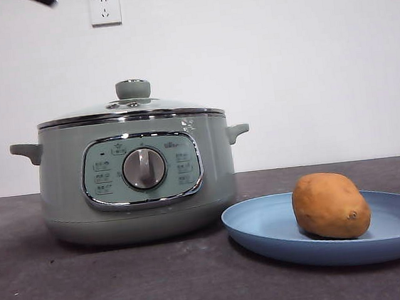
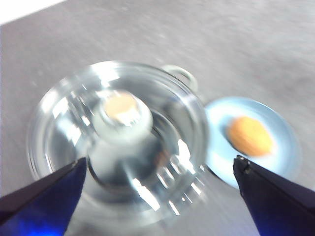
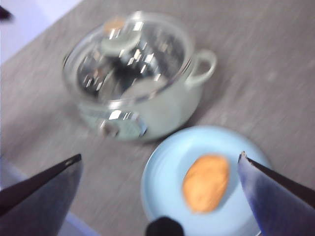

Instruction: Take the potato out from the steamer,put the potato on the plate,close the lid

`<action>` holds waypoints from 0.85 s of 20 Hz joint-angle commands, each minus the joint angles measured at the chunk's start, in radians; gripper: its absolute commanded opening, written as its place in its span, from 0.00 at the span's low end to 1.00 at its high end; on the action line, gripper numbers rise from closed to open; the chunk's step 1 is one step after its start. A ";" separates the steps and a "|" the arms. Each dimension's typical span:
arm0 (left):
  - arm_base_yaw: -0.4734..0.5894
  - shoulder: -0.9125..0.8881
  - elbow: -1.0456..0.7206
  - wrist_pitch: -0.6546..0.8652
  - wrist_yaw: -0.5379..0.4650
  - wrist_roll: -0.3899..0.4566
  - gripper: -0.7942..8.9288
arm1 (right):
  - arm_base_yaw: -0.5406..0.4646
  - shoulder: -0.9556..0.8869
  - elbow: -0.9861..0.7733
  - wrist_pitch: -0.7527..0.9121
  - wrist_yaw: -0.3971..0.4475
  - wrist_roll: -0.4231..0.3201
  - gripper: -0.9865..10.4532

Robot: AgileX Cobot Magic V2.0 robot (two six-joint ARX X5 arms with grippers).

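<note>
The sage-green steamer [image 1: 135,178] stands at the left of the table with the glass lid [image 1: 130,107] resting shut on it, its green knob on top. The orange-brown potato [image 1: 330,206] lies on the light-blue plate [image 1: 265,229] to the steamer's right. My left gripper [image 2: 160,164] is open and empty, high above the lid [image 2: 118,142]. My right gripper [image 3: 160,158] is open and empty, high above the plate [image 3: 162,177] and potato [image 3: 206,183]. In the front view both arms show only as black tips at the top corners.
The dark grey table [image 1: 93,290] runs across the front. A white wall with two sockets [image 1: 104,8] stands behind. The steamer's side handle [image 1: 237,130] points toward the plate.
</note>
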 commanded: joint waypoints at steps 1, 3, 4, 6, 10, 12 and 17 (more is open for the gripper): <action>-0.002 -0.063 0.002 -0.068 0.018 -0.006 0.56 | 0.001 0.004 0.002 -0.044 -0.083 0.010 0.58; -0.002 -0.105 0.002 -0.127 0.025 -0.006 0.36 | 0.001 0.004 0.001 -0.069 -0.158 0.010 0.54; -0.002 -0.118 0.002 -0.151 0.045 -0.006 0.25 | 0.001 0.004 0.001 -0.076 -0.182 0.010 0.47; -0.002 -0.130 0.002 -0.183 0.078 -0.029 0.07 | 0.001 0.004 0.001 -0.090 -0.182 0.010 0.22; -0.002 -0.131 0.002 -0.214 0.093 -0.029 0.07 | 0.001 0.004 0.001 -0.105 -0.177 0.010 0.08; -0.002 -0.131 0.002 -0.211 0.092 -0.029 0.07 | 0.001 0.004 0.001 -0.104 -0.175 0.010 0.09; -0.002 -0.131 0.002 -0.214 0.089 -0.028 0.08 | 0.001 0.004 0.001 -0.104 -0.175 0.005 0.09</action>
